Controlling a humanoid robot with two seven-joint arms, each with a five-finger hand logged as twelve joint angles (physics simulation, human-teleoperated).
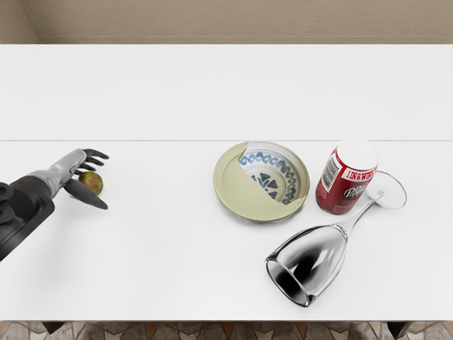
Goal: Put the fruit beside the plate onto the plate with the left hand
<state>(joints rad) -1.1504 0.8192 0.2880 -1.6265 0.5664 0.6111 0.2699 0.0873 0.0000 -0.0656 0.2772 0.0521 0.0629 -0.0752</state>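
Observation:
A small greenish-red fruit lies on the white table at the far left, well away from the plate. My left hand comes in from the left edge with its dark fingers spread around the fruit, thumb below it, not closed on it. The plate sits at centre right; it has a pale yellow-green rim and a blue-patterned centre. Nothing lies on the plate. The right arm is out of view.
A red Dr Pepper can stands just right of the plate. A wine glass lies on its side in front of the can, its foot touching near the can. The table's front edge runs along the bottom.

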